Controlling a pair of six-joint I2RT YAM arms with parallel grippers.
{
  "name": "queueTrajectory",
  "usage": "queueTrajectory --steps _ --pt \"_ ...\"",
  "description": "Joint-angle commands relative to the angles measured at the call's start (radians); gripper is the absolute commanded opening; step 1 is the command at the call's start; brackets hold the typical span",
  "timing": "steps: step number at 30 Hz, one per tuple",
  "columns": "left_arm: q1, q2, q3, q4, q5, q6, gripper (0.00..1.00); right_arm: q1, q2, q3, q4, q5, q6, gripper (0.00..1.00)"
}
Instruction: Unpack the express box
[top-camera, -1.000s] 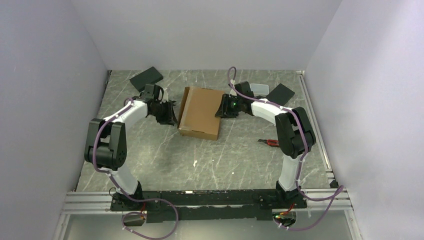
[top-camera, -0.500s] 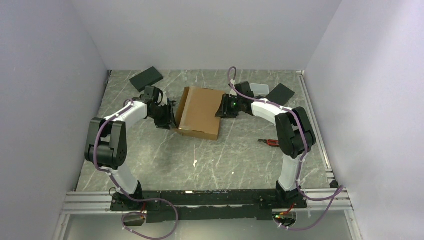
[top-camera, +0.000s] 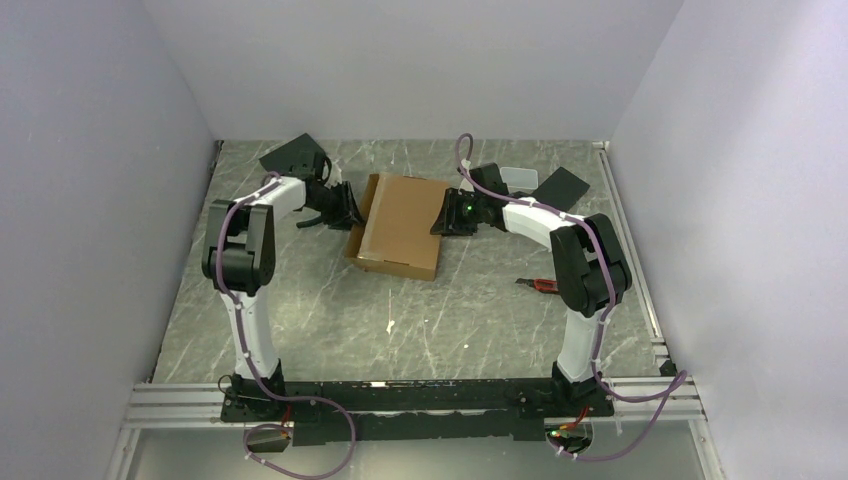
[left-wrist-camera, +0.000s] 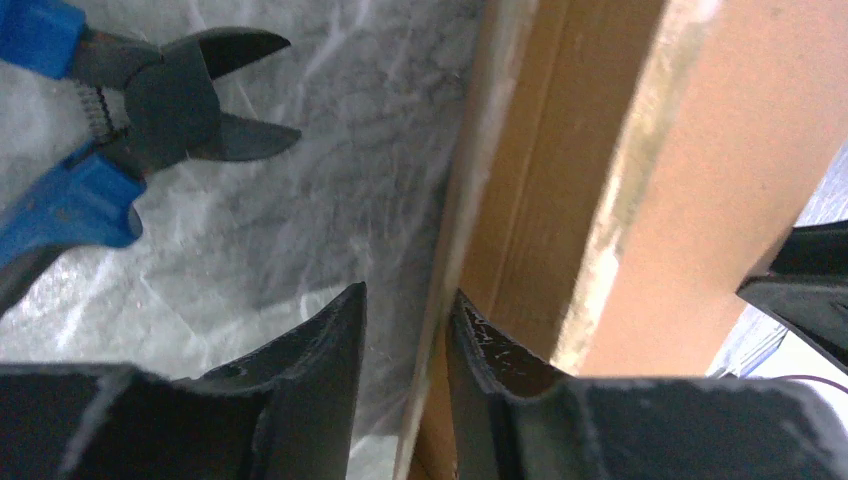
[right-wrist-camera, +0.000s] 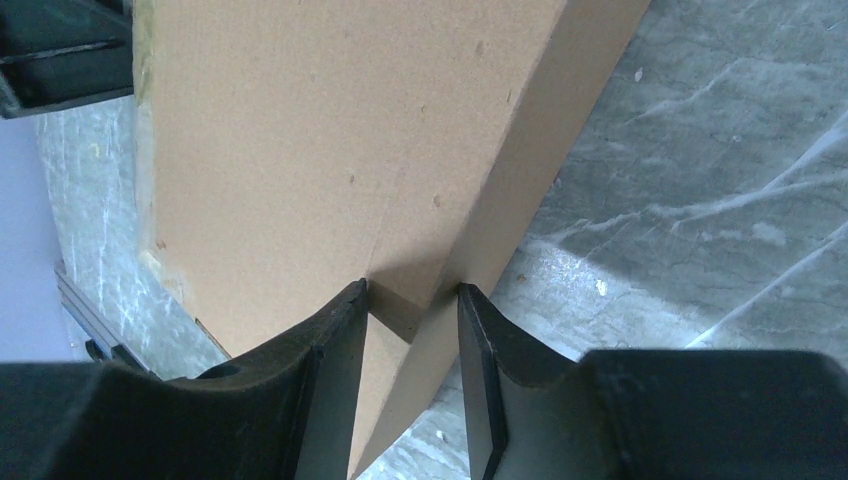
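Cardboard express box (top-camera: 398, 224) is pinched narrowly by right gripper, with left gripper (left-wrist-camera: 405, 325) still closing on its flap.

From the top external view you look down from above and behind the arm bases at the whole table (top-camera: 300, 300), walls on three sides. Your left wrist camera sits very close, peering past its own fingers (left-wrist-camera: 320, 390) at the express box (left-wrist-camera: 560, 200) edge. Your right wrist camera, equally close, faces the express box (right-wrist-camera: 330, 150) corner from the opposite side. All three views share that express box (top-camera: 400, 225), mid-table.
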Motion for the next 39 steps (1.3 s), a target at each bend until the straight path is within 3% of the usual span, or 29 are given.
queueTrajectory --steps 1,9,17,25,35,39 --pt "0.012 0.042 0.061 0.024 0.039 -0.005 0.38 0.005 -0.004 -0.023 -0.021 0.032 -0.027 0.39" --pt "0.029 0.001 0.091 -0.029 0.048 0.06 0.18 0.005 -0.032 -0.048 -0.003 0.032 -0.031 0.4" --pt "0.029 -0.164 0.102 -0.213 -0.019 0.179 0.0 0.006 -0.094 -0.055 -0.018 0.066 -0.048 0.6" --pt "0.029 -0.352 0.159 -0.444 -0.161 0.266 0.0 0.028 -0.152 -0.052 -0.04 0.104 -0.061 0.75" --pt "0.022 -0.47 0.326 -0.721 -0.303 0.354 0.0 0.128 -0.179 -0.018 -0.022 0.034 0.0 0.77" --pt "0.007 -0.492 0.35 -0.776 -0.348 0.361 0.0 0.155 -0.192 -0.033 0.067 -0.076 0.099 0.78"
